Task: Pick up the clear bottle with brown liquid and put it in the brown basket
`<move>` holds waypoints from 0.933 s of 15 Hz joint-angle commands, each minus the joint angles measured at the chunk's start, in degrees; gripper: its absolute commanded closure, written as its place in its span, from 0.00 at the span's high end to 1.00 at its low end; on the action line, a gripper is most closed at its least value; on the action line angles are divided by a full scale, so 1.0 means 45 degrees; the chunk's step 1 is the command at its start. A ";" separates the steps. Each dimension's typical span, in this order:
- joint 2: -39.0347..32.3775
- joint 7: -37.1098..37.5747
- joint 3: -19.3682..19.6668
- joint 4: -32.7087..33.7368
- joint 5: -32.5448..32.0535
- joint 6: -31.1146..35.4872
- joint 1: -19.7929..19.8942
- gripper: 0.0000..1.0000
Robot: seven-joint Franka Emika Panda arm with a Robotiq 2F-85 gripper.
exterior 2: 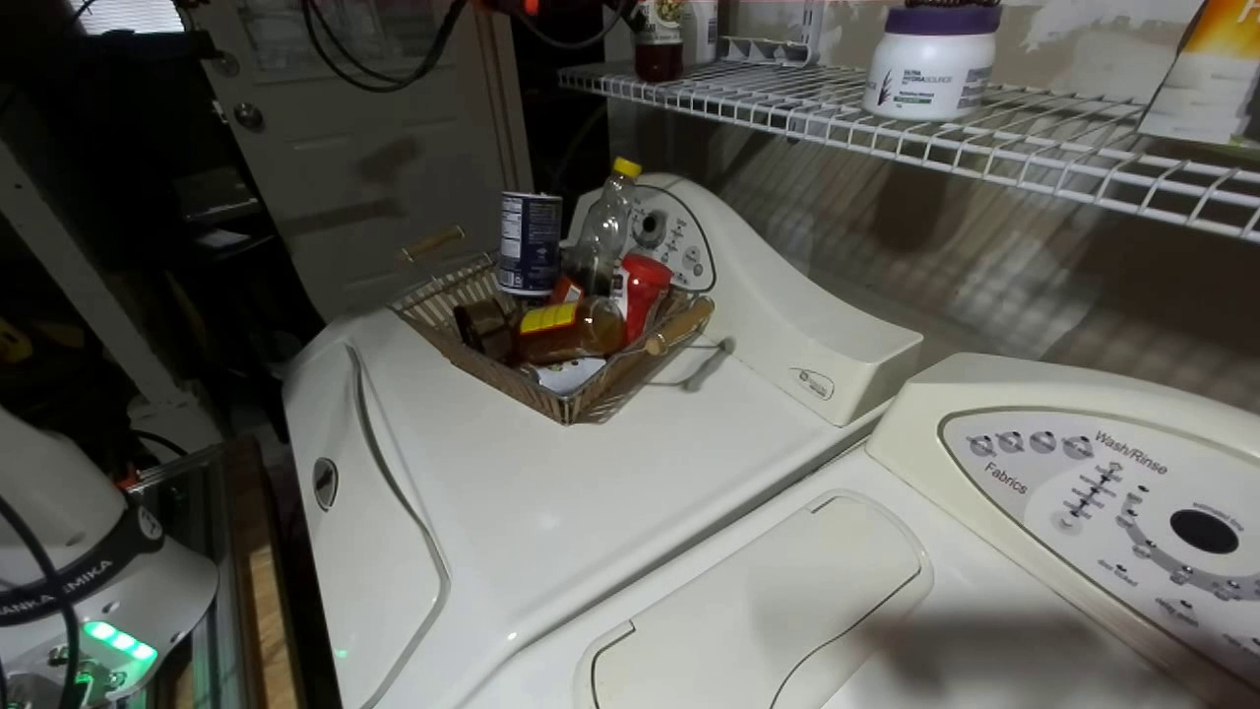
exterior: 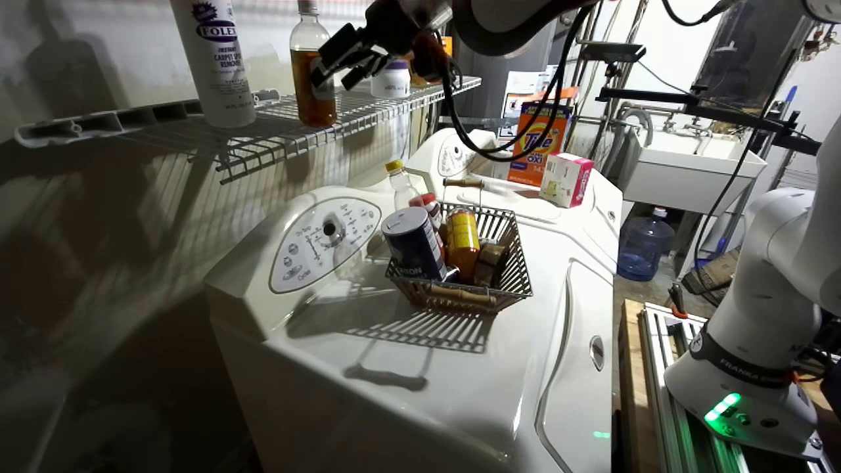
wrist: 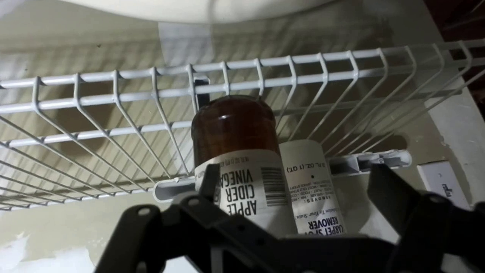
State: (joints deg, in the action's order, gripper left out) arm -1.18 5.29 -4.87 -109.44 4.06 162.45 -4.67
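The clear bottle with brown liquid (exterior: 306,90) stands upright near a wire shelf's (exterior: 269,141) front edge, between a white bottle (exterior: 220,72) and a white jar (exterior: 391,82). The tool (exterior: 334,79) is at the label (wrist: 242,185), fingers (wrist: 386,197) wide apart, gripping nothing; contact is unclear. Below, the brown basket (exterior: 519,263) sits on a white dryer (exterior: 460,378), with open surface between it and either side edge.

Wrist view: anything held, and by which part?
Nothing is held: the jaws stand open, and the cider vinegar bottle rests on the wire shelf.
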 commanded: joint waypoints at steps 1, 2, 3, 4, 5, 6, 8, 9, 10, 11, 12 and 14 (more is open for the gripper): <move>-0.0432 0.0687 0.0100 -0.0057 -0.0977 0.1463 -0.0010 1.00; -0.0534 0.0908 0.0194 -0.0039 -0.1357 0.1750 -0.0004 1.00; -0.0639 0.1156 0.0292 -0.0005 -0.1731 0.2022 -0.0008 1.00; -0.0746 0.1471 0.0418 0.0050 -0.2131 0.2243 -0.0020 1.00; -0.0835 0.1766 0.0541 0.0095 -0.2469 0.2492 -0.0041 1.00; -0.0932 0.2098 0.0682 0.0159 -0.2802 0.2689 -0.0071 1.00; -0.1105 0.2731 0.0976 0.0282 -0.3438 0.3039 -0.0150 1.00; -0.1168 0.3044 0.1101 0.0338 -0.3699 0.3151 -0.0189 1.00; -0.1235 0.3213 0.1161 0.0384 -0.3807 0.3244 -0.0223 1.00; -0.1287 0.3451 0.1252 0.0417 -0.3988 0.3337 -0.0258 1.00; -0.1344 0.3595 0.1281 0.0452 -0.4061 0.3374 -0.0292 1.00; -0.1438 0.3835 0.1302 0.0511 -0.4130 0.3435 -0.0362 1.00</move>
State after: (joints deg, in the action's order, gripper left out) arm -5.86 18.91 -0.16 -109.15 -12.11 176.66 -5.03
